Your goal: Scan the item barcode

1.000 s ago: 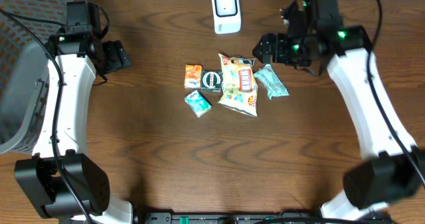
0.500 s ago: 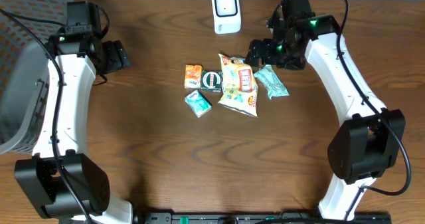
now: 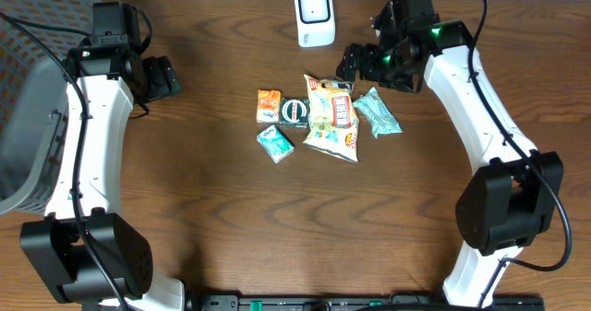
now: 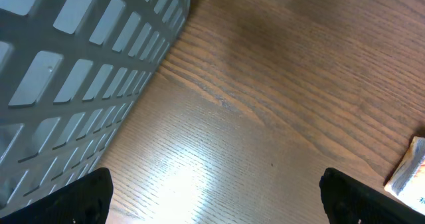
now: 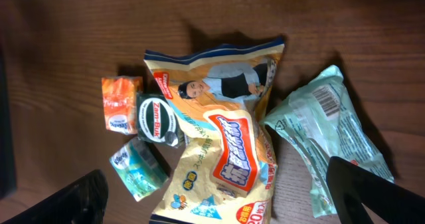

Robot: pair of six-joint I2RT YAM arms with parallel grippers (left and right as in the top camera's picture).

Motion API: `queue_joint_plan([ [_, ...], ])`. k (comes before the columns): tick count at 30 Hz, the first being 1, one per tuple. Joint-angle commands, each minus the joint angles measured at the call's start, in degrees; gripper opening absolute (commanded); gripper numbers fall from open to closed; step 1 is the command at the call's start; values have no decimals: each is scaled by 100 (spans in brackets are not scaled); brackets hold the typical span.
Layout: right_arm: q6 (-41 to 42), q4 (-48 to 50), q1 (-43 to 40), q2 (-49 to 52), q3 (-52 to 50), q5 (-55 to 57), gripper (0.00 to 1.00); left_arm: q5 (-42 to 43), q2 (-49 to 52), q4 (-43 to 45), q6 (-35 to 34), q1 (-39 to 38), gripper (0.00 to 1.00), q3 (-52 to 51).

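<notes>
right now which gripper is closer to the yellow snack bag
Right. The right gripper hovers open just past the upper right corner of the yellow snack bag in the overhead view. The left gripper is far across the table, beside the grey basket.

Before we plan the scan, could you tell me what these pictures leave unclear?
- Overhead: print on the yellow bag is too small to read.
- Right wrist: the green packet is partly hidden behind a jaw.
- Left wrist: a pale packet is cut off by the right edge.

Glossy plastic snack bag [image 5: 226, 151], wood-grain table [image 3: 277, 228]
</notes>
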Motion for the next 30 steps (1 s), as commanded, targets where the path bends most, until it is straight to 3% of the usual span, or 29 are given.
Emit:
queue_joint_plan([
  [1, 81, 26, 35, -72, 140, -107, 99, 13, 61, -13, 50, 13, 98, -28],
  [3, 79, 4, 39, -72, 133, -15, 94, 13, 61, -13, 50, 13, 98, -28],
  [14, 83, -170, 160, -61, -162, 586, 42, 13, 61, -13, 50, 13, 97, -28],
  [18, 85, -125, 229, -61, -511, 870, 39, 13, 61, -13, 50, 13, 98, -28],
  [30, 332, 780, 308, -59, -1939, 907, 13, 13, 61, -13, 50, 13, 97, -28],
])
